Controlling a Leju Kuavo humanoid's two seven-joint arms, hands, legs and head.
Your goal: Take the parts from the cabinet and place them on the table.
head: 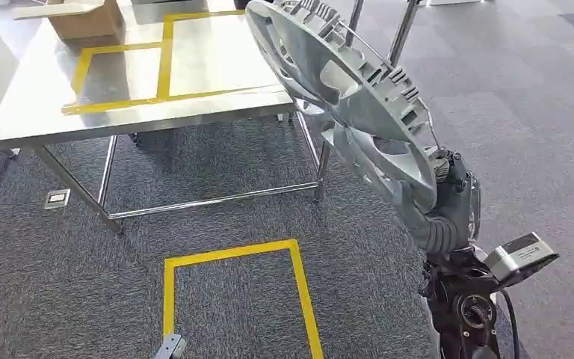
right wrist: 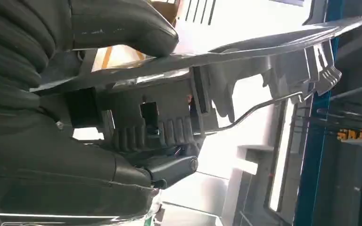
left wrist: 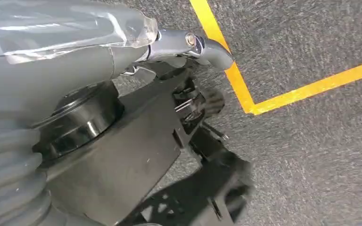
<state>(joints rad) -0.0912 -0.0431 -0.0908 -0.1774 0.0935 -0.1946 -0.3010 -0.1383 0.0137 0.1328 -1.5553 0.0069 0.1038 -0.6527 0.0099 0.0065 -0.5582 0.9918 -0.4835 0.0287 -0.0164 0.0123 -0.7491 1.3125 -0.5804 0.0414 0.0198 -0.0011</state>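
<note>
A large silver wheel cover (head: 344,82) stands tilted in the air at the table's right corner, its smooth spoked face toward me, its ribbed back and wire ring facing away. My right hand (head: 448,194) grips it by the lower rim. In the right wrist view the grey thumb (right wrist: 122,23) presses on one face of the wheel cover (right wrist: 264,47) and the darker fingers (right wrist: 169,169) clamp the ribbed side. My left hand (left wrist: 75,61) hangs low over the carpet; its thumb (left wrist: 207,47) sticks out and it holds nothing. The steel table (head: 37,112) carries yellow tape rectangles.
A cardboard box (head: 86,19) sits at the table's far left. A yellow tape square (head: 232,254) marks the carpet in front of the table. A blue cabinet upright (right wrist: 318,117) stands behind the wheel cover. Grey carpet stretches to the right of the table.
</note>
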